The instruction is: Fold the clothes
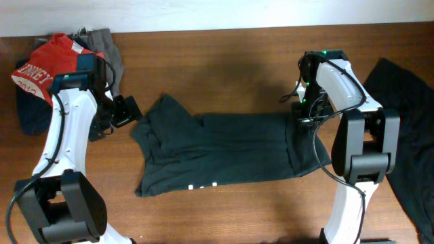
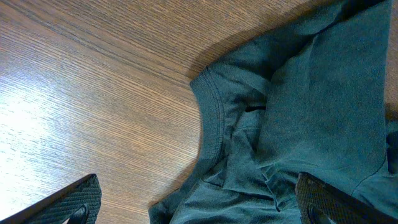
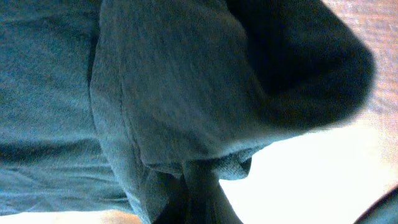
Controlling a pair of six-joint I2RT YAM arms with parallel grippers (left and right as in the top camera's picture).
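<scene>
Centre frame, your right gripper clamps its jaws on the black T-shirt, anchoring the right edge for a fold; your left gripper hovers wide apart beside the collar, apparently poised to grasp.

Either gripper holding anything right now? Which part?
Right gripper is shut on the black T-shirt, pinching its edge at the end opposite the collar. Left gripper hangs open by the collar, holding nothing.

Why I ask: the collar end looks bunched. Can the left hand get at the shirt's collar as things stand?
Probably yes. The left hand is open right at the collar of the black T-shirt, and nothing covers that end.
</scene>
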